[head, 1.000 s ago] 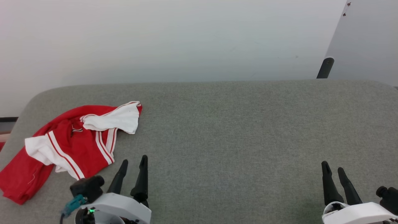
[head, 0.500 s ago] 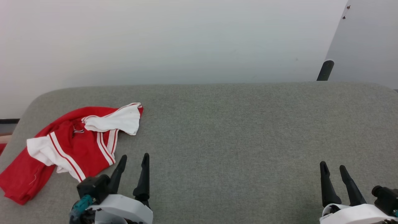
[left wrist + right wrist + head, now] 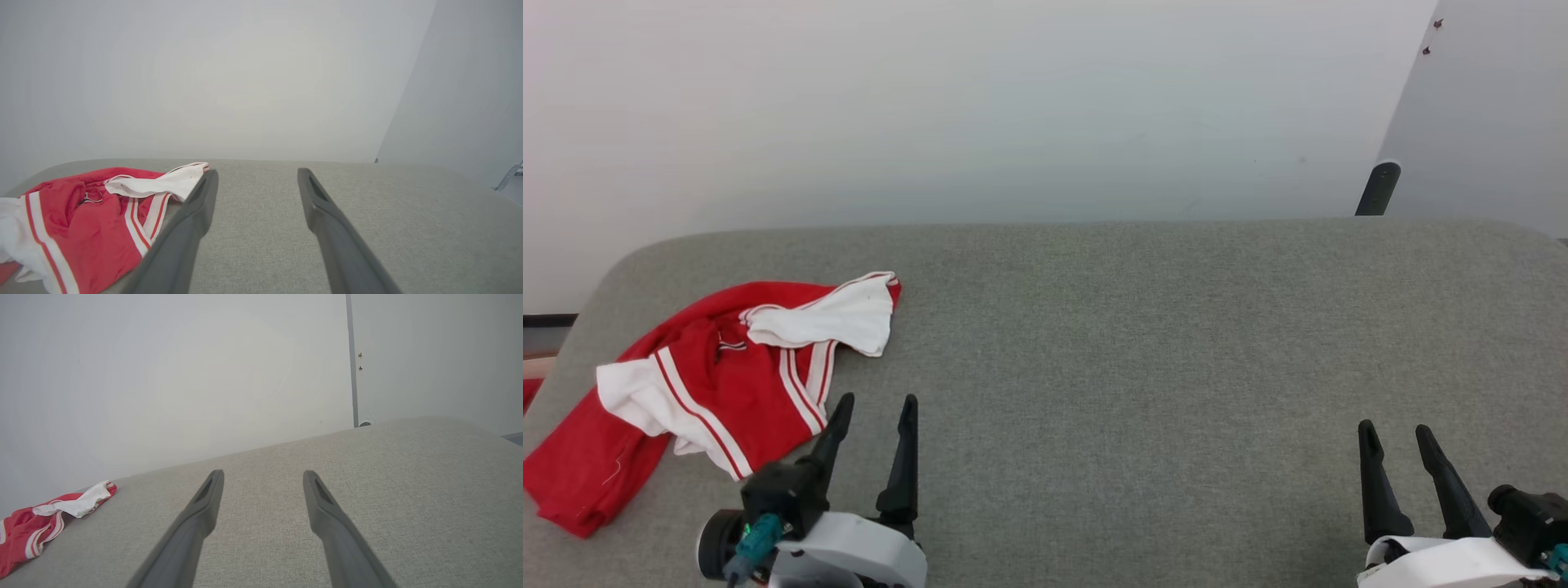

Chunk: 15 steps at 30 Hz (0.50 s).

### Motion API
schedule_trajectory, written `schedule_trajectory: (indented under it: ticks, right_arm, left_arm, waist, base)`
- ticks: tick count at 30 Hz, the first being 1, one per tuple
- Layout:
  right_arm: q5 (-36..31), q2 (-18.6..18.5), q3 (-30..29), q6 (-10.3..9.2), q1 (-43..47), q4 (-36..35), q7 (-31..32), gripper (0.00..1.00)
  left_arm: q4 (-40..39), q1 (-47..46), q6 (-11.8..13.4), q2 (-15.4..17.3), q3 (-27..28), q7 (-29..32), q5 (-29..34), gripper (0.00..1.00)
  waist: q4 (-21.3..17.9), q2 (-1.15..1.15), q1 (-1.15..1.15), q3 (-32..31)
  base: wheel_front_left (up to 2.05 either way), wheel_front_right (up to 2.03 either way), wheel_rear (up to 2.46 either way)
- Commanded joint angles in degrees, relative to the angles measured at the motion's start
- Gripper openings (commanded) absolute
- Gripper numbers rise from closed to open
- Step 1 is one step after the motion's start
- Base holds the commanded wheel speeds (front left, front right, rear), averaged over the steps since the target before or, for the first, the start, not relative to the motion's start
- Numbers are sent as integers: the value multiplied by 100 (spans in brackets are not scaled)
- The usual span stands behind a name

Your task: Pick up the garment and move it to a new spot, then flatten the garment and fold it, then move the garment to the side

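My left gripper point(image 3: 876, 400) and right gripper point(image 3: 1394, 427) sit nearest, jaws wide and empty, over the grey fabric surface point(image 3: 1135, 327). The garment point(image 3: 739, 388) lies crumpled at the left (just beside my left gripper), with a plain pale wall point(image 3: 972, 106) beyond.

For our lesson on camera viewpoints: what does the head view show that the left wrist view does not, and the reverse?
Head view adds the right gripper, open over bare cushion, and two screws on the right-hand panel. Left wrist view adds a pale metal frame at its right edge. Both share the garment, crumpled at the left, the open left gripper near it, and the wall.
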Motion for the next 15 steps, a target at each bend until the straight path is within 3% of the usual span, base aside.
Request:
schedule_trajectory:
  ticks: [1,15]
  right_arm:
    - [-128,-2,0,3,68,-54,-50,100]
    - [-740,12,34,4,96,-112,-200,100]
  left_arm:
    - [-55,1,23,2,2,-49,151,100]
    - [-108,15,0,3,-4,-201,836,100]
  waist:
    - [2,0,0,-3]
    - [11,0,0,-39]
  base:
    - [0,0,0]
    - [0,0,0]
